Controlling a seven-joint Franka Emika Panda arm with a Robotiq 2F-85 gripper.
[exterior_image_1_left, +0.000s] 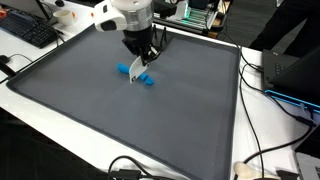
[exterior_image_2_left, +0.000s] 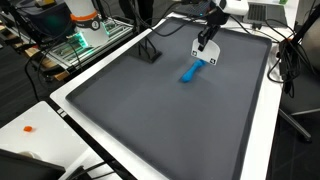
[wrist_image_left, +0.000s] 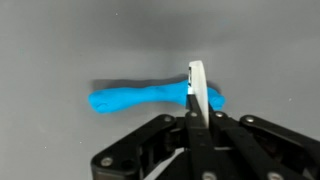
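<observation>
So the gripper (wrist_image_left: 197, 92) comes into the wrist view from 6 o'clock. Its fingertips look closed on a flat white tool, seen as one thin pale edge. That edge sits right over the blue bone-shaped piece (wrist_image_left: 135, 98), which lies flat and runs from 9 o'clock to 3 o'clock. The tool crosses it near its 3 o'clock end. I can't tell whether the tool is touching it or just above it.

In both exterior views the blue piece (exterior_image_1_left: 148, 83) (exterior_image_2_left: 189, 73) lies on the dark grey mat (exterior_image_1_left: 100, 120) that covers the table (exterior_image_1_left: 150, 172). It's up toward the mat's 12 o'clock edge, directly under the gripper (exterior_image_1_left: 137, 72).

My take on doing this well:
- The tool on a smooth mat will probably just skate the piece around.
- I'd set the tool down first, then spread the fingers and line them up across the short width.
- Aim for the narrow middle, not the fat end.
- Come straight down and squeeze gently.

Off the mat there's a keyboard (exterior_image_1_left: 25, 30) at about 10 o'clock and cables (exterior_image_1_left: 262, 110) along the 3 o'clock side.

As for writing, I can't make out any brand, label or text anywhere. Everything's too small or blurry.
</observation>
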